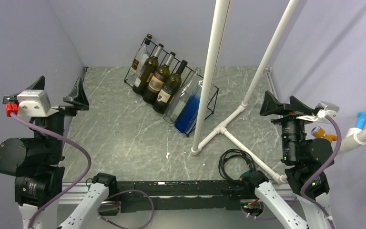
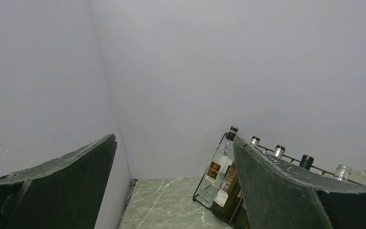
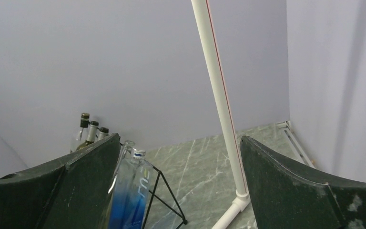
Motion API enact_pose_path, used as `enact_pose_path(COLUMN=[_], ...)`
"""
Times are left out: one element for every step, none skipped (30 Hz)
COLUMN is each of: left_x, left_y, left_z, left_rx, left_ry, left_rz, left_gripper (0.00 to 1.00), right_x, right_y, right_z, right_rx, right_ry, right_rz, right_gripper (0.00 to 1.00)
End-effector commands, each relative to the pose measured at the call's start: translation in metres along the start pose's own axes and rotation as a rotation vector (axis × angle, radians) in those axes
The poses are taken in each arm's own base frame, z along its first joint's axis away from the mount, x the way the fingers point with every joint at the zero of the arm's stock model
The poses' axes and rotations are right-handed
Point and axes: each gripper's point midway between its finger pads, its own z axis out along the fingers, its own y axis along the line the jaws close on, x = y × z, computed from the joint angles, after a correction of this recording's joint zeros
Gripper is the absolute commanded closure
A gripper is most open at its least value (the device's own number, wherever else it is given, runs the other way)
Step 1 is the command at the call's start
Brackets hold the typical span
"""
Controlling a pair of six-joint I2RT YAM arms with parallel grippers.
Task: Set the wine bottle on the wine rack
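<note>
As both arms (image 1: pixel 28 157) (image 1: pixel 305 152) sit tucked, jaws spread.

**Three views, one shared rack**

The top camera looks steeply down from behind the arm bases, taking in the whole worktop (image 1: pixel 124 133). Both wrist cameras sit high above its sides, facing the back wall (image 2: pixel 219 71). All three catch the wine rack (image 1: pixel 213 102); top and right wrist share the white pole (image 1: pixel 214 71).

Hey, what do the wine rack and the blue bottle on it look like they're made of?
The wine rack looks like thin metal wire, black-coated: slim straight bars. The blue bottle seems glass, possibly clear plastic: glossy, see-through, blue in its lower part.
</note>
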Motion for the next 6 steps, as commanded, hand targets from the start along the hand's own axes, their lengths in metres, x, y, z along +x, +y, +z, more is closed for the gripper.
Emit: enact_pose_path(left_x=[-0.0033, -0.0026, -0.001, 0.0001, 0.0008, 0.0021], left_y=[-0.002, -0.0027, -0.0036, -0.004, -0.0042, -0.0043], left_z=[0.0114, 0.0124, 0.0128, 0.0132, 0.013, 0.0129], left_rx=[-0.001, 0.001, 0.004, 0.005, 0.006, 0.005], left_ry=[-0.02, -0.019, -0.016, -0.014, -0.013, -0.011], left_rz=[0.002, 0.001, 0.002, 0.001, 0.001, 0.002], left_gripper=[0.03, 0.03, 0.03, 0.03, 0.03, 0.03], right_x=[-0.0031, -0.0025, -0.0017, -0.0011, 0.0006, 0.0013], right_y=[-0.0023, -0.0027, -0.003, -0.0031, -0.0028, -0.0021], right_z=[0.0079, 0.0086, 0.0095, 0.0105, 0.0112, 0.0115], right_rx=[0.03, 0.036, 0.041, 0.047, 0.049, 0.046], right_ry=[-0.021, -0.017, -0.01, -0.002, 0.009, 0.014], right_rz=[-0.012, -0.01, -0.009, -0.009, -0.009, -0.011], right_gripper=[0.0, 0.0, 0.0, 0.0, 0.0, 0.0])
